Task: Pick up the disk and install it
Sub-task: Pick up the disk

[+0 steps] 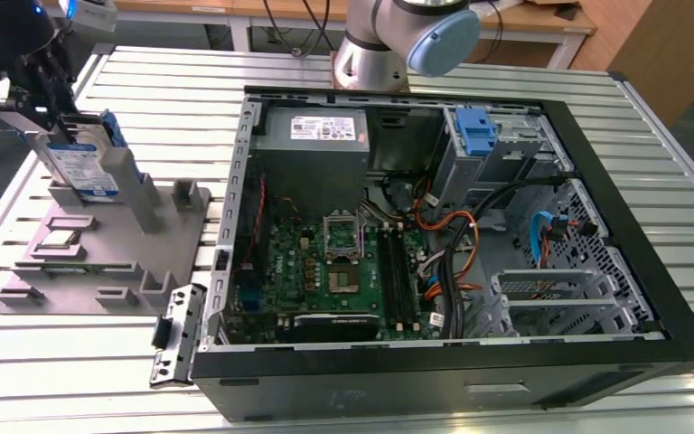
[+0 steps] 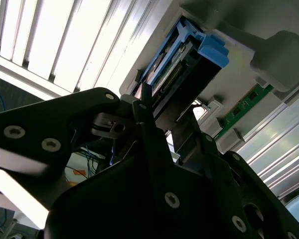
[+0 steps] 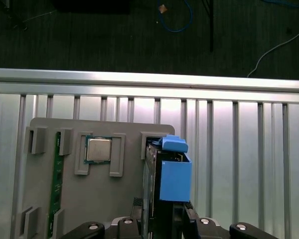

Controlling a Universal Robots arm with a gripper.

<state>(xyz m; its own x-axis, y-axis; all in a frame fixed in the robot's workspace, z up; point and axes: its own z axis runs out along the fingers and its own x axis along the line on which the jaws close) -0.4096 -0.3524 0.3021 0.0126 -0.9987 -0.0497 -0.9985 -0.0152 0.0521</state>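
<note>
Disk (image 1: 79,167) location: upper left of the exterior view, standing on edge in a slot of the grey fixture (image 1: 106,262), clear of the case (image 1: 444,362).

Hand (image 1: 64,127) state: closed narrow on the disk's upper part. In both wrist views the dark fingers (image 3: 189,211) flank the disk (image 3: 174,179) and press its two faces.

Fixture contents: a processor chip (image 3: 98,149) and a green memory stick (image 3: 53,184) lie in their own recesses, apart from the disk.

Surface (image 1: 202,68): ribbed aluminium slats, running across the exterior view. It carries the fixture at the left and the open case at the centre and right. The arm base (image 1: 383,45) stands at top centre, behind the case.

Room: wooden benches (image 1: 540,23) line the top edge of the exterior view. In the first wrist view a dark floor (image 3: 89,40) lies beyond the surface edge, with a blue cable (image 3: 177,20) on it.
</note>
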